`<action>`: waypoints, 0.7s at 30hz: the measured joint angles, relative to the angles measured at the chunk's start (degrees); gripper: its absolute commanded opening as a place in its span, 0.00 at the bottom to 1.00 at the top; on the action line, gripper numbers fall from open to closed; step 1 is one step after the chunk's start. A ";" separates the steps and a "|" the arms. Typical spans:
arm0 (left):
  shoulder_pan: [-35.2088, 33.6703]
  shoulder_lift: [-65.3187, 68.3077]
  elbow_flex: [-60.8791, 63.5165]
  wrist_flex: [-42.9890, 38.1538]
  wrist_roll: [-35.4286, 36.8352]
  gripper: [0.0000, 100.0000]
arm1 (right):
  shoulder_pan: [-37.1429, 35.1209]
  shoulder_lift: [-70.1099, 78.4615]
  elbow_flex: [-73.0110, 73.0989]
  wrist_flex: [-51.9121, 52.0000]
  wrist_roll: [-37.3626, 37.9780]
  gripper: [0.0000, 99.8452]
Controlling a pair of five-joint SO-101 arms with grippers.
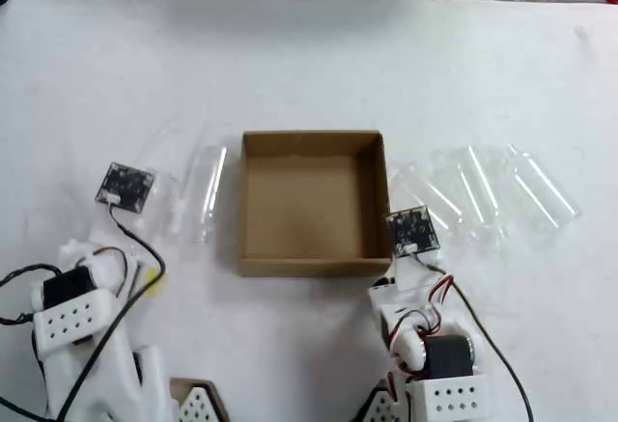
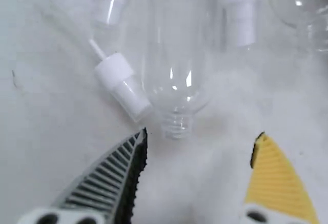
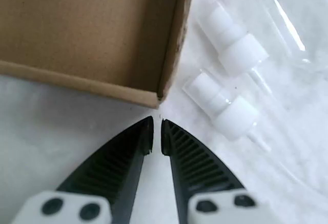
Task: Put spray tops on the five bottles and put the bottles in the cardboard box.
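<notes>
You have bright, even overhead light across the white table [image 1: 309,65]. Note the white glare streaks on the clear bottles [image 1: 483,190] at 3 o'clock from the cardboard box [image 1: 311,266]. The box interior is darkest along its 3 o'clock wall. Shadows are soft.

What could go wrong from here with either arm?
1. The bottle lies on its side, bare neck toward the left arm's open jaws; it may roll or slip when gripped.
2. A loose spray top lies right beside that neck and could get knocked away.
3. The right arm's shut jaws sit at the cardboard box corner; advancing could shove the box.
</notes>
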 measured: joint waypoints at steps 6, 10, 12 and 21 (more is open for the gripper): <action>-1.41 0.00 3.60 -12.04 -0.26 0.29 | 0.00 0.00 0.00 0.00 0.00 0.02; -1.58 0.00 4.66 -12.40 -2.90 0.29 | 0.00 0.00 0.00 0.00 0.00 0.02; -1.58 0.00 4.66 -12.40 -3.34 0.29 | 0.00 0.00 0.00 0.00 0.00 0.02; -1.58 0.00 4.66 -11.60 -7.82 0.29 | 0.00 0.00 0.00 0.00 0.00 0.02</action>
